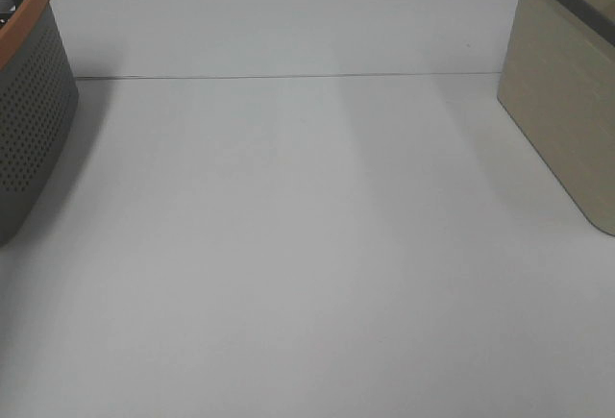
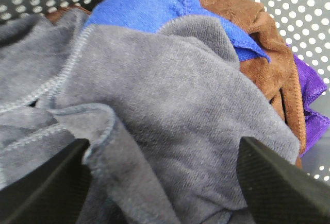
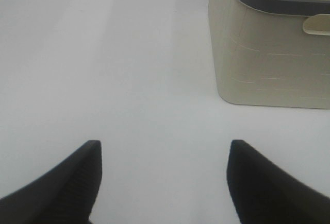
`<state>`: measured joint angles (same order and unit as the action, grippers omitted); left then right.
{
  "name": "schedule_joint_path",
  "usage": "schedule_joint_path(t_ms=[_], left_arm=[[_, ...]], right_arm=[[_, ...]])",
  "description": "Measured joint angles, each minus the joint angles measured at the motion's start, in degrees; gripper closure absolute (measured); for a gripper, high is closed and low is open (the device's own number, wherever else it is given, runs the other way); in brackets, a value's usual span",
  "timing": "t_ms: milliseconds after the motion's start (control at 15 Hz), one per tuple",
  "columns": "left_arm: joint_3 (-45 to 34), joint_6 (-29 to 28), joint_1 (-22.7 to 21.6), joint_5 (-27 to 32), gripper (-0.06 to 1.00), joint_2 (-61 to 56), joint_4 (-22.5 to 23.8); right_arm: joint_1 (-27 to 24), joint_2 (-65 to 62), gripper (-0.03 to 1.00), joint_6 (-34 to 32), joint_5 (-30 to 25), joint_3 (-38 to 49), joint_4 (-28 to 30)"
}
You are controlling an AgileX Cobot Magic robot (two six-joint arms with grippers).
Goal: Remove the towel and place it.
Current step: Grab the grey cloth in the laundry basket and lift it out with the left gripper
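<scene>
In the left wrist view a medium-grey towel (image 2: 170, 110) lies crumpled on top of a pile of cloths inside a perforated grey basket (image 2: 289, 2). My left gripper (image 2: 165, 167) is open, its two black fingers low on either side of the towel's folds, right at the cloth. My right gripper (image 3: 165, 154) is open and empty above the white table (image 3: 103, 80), apart from a beige basket (image 3: 268, 59). Neither gripper shows in the exterior high view.
Blue (image 2: 149, 2), brown (image 2: 273, 54) and purple (image 2: 312, 105) cloths lie under the grey towel. In the exterior high view the grey basket with an orange rim (image 1: 29, 101) stands at the left edge and the beige basket (image 1: 567, 101) at the right edge of the white table (image 1: 307, 245).
</scene>
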<state>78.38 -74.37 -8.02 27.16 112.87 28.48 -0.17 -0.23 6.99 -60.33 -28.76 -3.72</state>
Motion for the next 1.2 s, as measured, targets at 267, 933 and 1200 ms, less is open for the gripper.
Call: schedule_joint_path(t_ms=[267,933,1200], left_arm=[[0.1,-1.3,0.0,-1.1,0.22,2.2,0.0],[0.3,-9.5,0.0,0.0,0.89,1.5,3.1],[0.3,-12.0,0.0,0.1,0.94,-2.7,9.5]], right_arm=[[0.0,0.0,0.28,-3.3,0.0,0.0,2.2],[0.0,0.0,0.28,-4.0,0.0,0.0,2.5],[0.0,0.0,0.28,-4.0,0.0,0.0,2.5]])
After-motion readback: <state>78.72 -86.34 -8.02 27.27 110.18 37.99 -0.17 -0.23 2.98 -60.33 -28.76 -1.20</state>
